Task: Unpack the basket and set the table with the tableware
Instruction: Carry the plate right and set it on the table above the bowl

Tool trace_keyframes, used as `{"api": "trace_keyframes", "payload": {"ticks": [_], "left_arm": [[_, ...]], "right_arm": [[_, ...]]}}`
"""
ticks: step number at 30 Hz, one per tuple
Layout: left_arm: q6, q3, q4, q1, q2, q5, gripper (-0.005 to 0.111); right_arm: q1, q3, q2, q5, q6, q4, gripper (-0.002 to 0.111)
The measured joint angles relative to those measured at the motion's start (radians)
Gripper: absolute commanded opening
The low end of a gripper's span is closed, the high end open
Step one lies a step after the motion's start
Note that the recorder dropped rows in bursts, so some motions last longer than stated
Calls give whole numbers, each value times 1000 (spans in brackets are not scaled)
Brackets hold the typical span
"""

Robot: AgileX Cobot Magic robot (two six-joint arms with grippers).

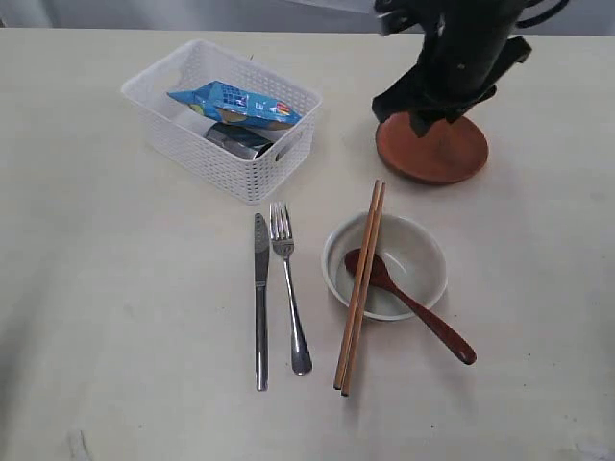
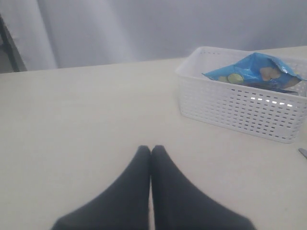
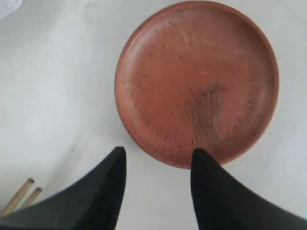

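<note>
The white basket [image 1: 183, 130] stands at the back left of the table [image 1: 115, 288], with a steel cup [image 1: 235, 142] under a blue snack packet [image 1: 235, 104]. Laid out in front are the knife [image 1: 260, 298], fork [image 1: 288, 288], chopsticks [image 1: 359, 288] across the off-white bowl [image 1: 408, 252], and the dark red spoon [image 1: 413, 303]. The brown wooden plate [image 1: 437, 154] [image 3: 196, 81] lies flat at the back right. My right gripper [image 1: 413, 115] [image 3: 158, 153] is moving, part open, well above the plate, holding nothing. My left gripper [image 2: 151, 149] is shut and empty, away from the basket [image 2: 240, 108].
The chopstick ends [image 3: 21, 196] show beside my right gripper. The knife's tip [image 2: 303, 153] peeks in at the edge of the left wrist view. Bare tabletop stretches to the left and front of the cutlery.
</note>
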Motion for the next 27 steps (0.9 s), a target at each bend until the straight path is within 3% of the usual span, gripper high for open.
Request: {"api": "trace_keyframes", "payload": {"ticks": [5,9,19,27], "left_arm": [[0,0,0,0,0,0,0],[0,0,0,0,0,0,0],[0,0,0,0,0,0,0],[0,0,0,0,0,0,0]], "right_arm": [[-139,21,-70,156,-131,293,42],[-171,147,-155,199,-197,407,42],[-117,498,-349,30,-203,445,42],[-41,566,-318,-102,-141,448,42]]}}
